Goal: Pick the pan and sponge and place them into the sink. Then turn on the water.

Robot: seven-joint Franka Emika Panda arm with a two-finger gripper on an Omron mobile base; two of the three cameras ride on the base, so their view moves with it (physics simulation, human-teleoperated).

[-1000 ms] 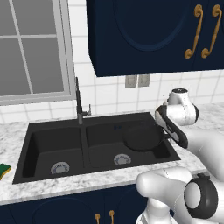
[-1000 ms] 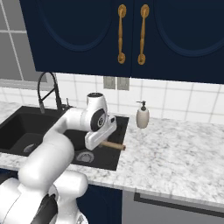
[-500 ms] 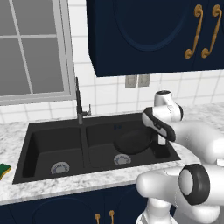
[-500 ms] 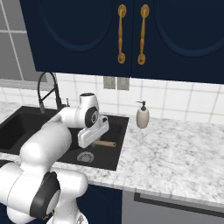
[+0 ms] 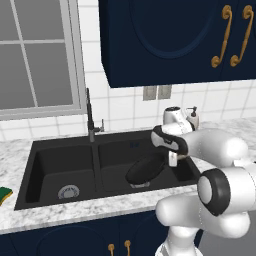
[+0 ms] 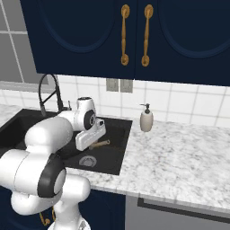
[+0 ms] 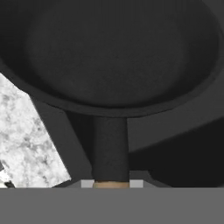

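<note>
My claw (image 5: 172,159) clamped on tan handle of pan (image 5: 145,169); pan hangs tilted ahead of claw, over right basin of sink (image 5: 60,165), above drain.

Risks:
- Grip about midway along handle, pan heavy forward: may pivot or slip in claw, drop hard into basin.
- Low rim probably near basin floor; hard to judge.
- Sponge (image 5: 5,194) well off to far side of claw, past left basin, on table (image 5: 70,212) edge; long reach.
- Faucet (image 5: 91,120) behind divider: arm sweep could knock it.

pan (image 5: 145,170): tilted above the right basin of the sink (image 5: 45,155), held by its handle in the hand (image 5: 172,161)
sponge (image 5: 5,194): on the worktop (image 5: 80,212), left of the sink, near the front edge
soap dispenser (image 6: 146,119): on the worktop, right of the sink, toward the back edge
</note>
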